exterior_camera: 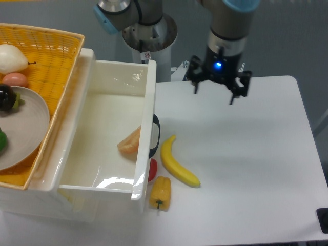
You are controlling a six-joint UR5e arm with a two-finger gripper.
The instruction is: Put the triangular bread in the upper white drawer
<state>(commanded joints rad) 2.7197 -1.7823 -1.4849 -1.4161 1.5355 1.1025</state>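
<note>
The triangular bread (130,143), a pale tan wedge with an orange-brown crust, lies inside the upper white drawer (92,189), against its right wall. The drawer is pulled open, with a dark handle (155,136) on its front panel. My gripper (214,96) hangs above the table to the right of the drawer, well apart from the bread. Its fingers (232,95) are spread and hold nothing.
A yellow banana (177,162) and a yellow bell pepper (160,192) lie on the white table just right of the drawer, with a red item (152,169) beside them. A yellow wicker basket (43,56) with a grey plate (23,128) and food stands at the left.
</note>
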